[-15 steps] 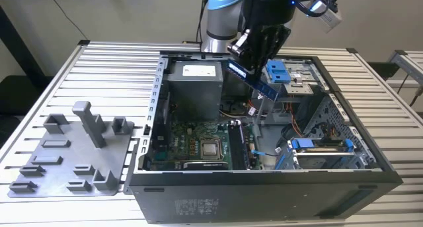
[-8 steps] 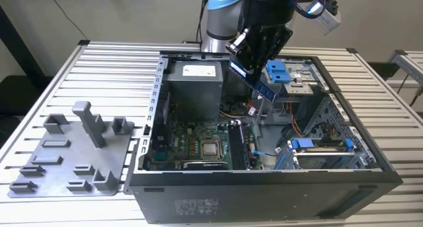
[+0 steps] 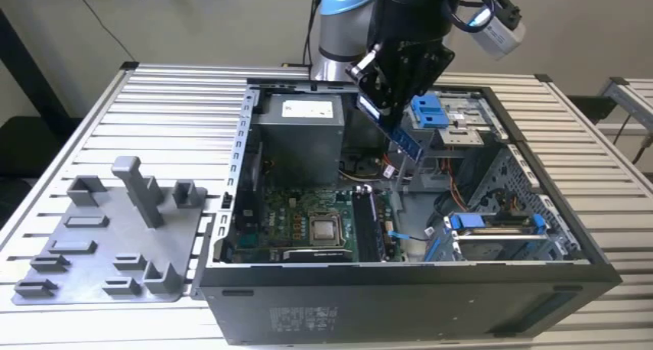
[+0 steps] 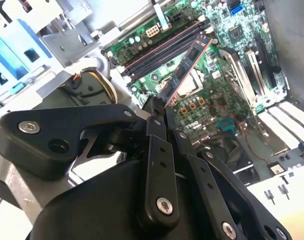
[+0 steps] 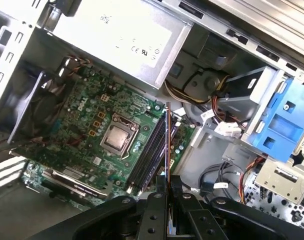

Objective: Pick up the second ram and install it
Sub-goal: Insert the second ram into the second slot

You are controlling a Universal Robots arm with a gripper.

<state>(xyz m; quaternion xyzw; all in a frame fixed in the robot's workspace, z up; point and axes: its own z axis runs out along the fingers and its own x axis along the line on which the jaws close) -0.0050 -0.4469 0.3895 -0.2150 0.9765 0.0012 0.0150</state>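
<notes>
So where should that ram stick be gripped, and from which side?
Probably by its two broad faces, as the gripper does now: the second ram is a thin flat strip, so a pinch across its thickness holds firmly. Come from the side away from the motherboard, leaving the slot-facing part free.

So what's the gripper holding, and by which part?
The gripper is shut on the second ram, pinching it near the middle of its length; an end juts out on each side.

Exterior view high, oblique; both wrist views over motherboard [image 5: 87, 115] (close).
</notes>
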